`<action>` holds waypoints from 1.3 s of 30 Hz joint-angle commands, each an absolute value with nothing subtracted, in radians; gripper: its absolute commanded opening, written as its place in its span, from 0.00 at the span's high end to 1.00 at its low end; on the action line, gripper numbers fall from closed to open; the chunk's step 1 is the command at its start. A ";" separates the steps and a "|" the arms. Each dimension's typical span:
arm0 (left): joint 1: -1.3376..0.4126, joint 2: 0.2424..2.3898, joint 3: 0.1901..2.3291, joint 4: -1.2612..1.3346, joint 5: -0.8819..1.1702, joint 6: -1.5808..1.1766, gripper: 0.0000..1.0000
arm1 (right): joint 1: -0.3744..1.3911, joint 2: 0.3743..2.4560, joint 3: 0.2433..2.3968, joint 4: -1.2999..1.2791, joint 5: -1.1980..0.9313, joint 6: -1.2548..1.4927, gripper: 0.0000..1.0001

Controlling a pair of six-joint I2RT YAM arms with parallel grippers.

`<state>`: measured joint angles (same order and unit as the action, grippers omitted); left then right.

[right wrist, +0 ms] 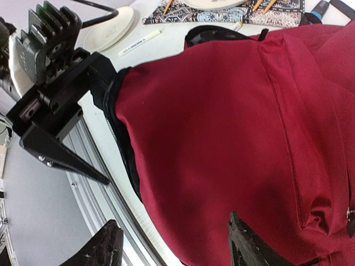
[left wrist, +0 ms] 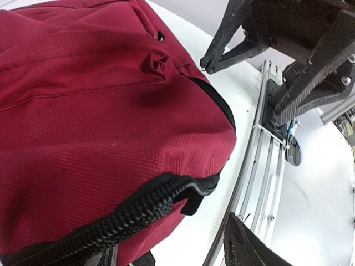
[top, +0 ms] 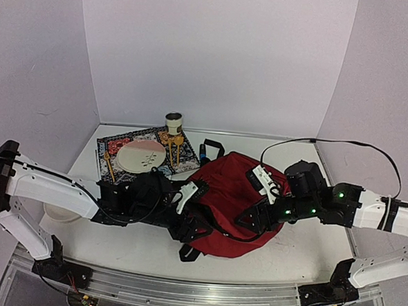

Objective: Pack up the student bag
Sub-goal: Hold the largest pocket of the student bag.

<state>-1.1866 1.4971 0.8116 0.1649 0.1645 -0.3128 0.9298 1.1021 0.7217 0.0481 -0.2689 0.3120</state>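
Starting at the near edge, a ribbed aluminium rail (top: 181,294) fronts the white surface (top: 287,259). Just beyond it lies the student bag (top: 239,197), a large soft dark-red fabric backpack with black zippers, slumped in the middle of the surface.

Both arms reach in low from either side and meet at the bag's near edge. The left jaws stand spread, with the bag's corner and a run of black zipper (left wrist: 138,208) lying between them unpinched. The right jaws are spread too, straddling red fabric without closing on it. Two sets of jaws at one edge would suit pulling the mouth apart, I judge, though neither has a hold now. Whether the mouth is open I cannot tell.

Left of the bag sits a shallow white dish (top: 62,214), with a white pen (right wrist: 138,41) beside it. Farther back, a dark patterned mat (top: 111,147) carries a pale round plate (top: 141,156) and wooden-handled utensils (top: 171,151). A blue-capped marker (top: 204,153) lies to its right and a printed cup (top: 174,123) stands at its far edge. These look laid out within reach as the load to go in.
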 commanded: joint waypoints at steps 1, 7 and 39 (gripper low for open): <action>-1.178 1.537 0.871 0.178 0.248 -0.251 0.38 | 0.929 1.073 0.701 0.014 -0.287 0.287 0.36; -1.175 1.593 0.933 0.160 0.248 -0.220 0.43 | 0.929 1.092 0.702 0.004 -0.312 0.269 0.36; -1.169 1.555 0.968 0.127 0.329 -0.251 1.00 | 0.983 1.154 0.688 0.002 -0.332 0.215 0.34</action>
